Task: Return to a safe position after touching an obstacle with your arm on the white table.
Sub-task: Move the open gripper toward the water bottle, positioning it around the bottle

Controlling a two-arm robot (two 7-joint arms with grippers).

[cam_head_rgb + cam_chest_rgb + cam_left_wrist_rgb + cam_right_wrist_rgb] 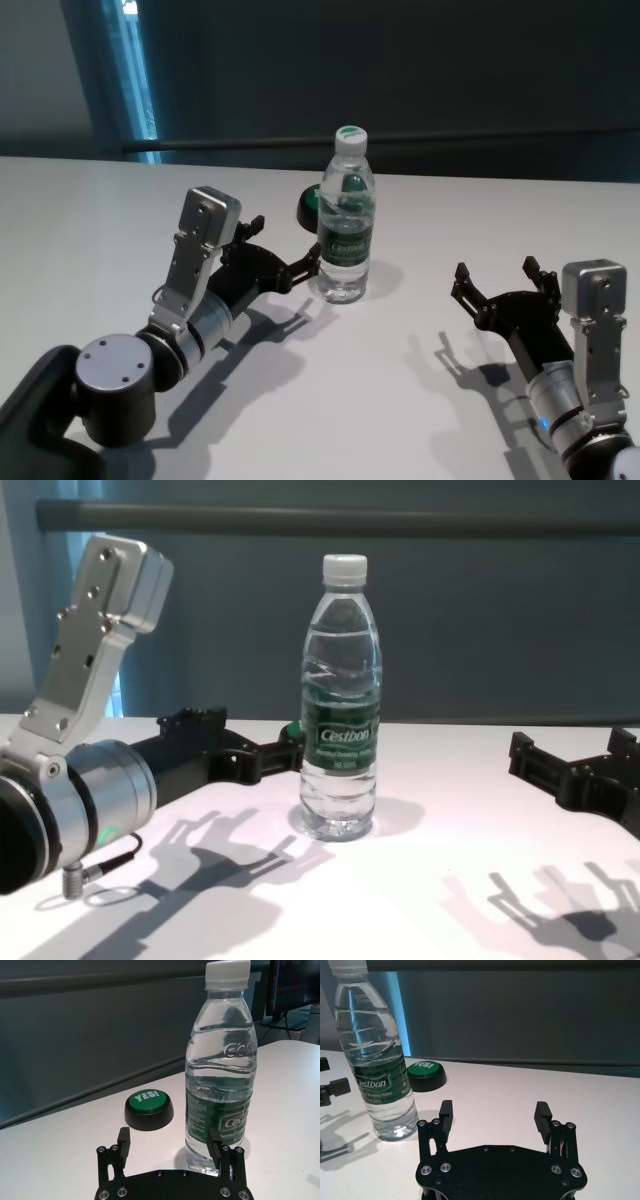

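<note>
The obstacle, a clear water bottle point(346, 225) with a white cap and a dark green label, stands upright in the middle of the white table point(100, 220). My left gripper point(290, 245) is open just left of it, low over the table. One of its fingers point(216, 1142) lies against the bottle's point(220, 1075) lower side; the bottle is not between the fingers. In the chest view that gripper point(270, 755) reaches up to the bottle point(341, 710). My right gripper point(497, 275) hovers open and empty well to the bottle's right.
A low black button with a green "YES!" top point(148, 1107) sits behind and left of the bottle, close to it. The right wrist view shows the same button point(426, 1074) beyond the bottle point(375, 1060). A dark wall runs behind the table's far edge.
</note>
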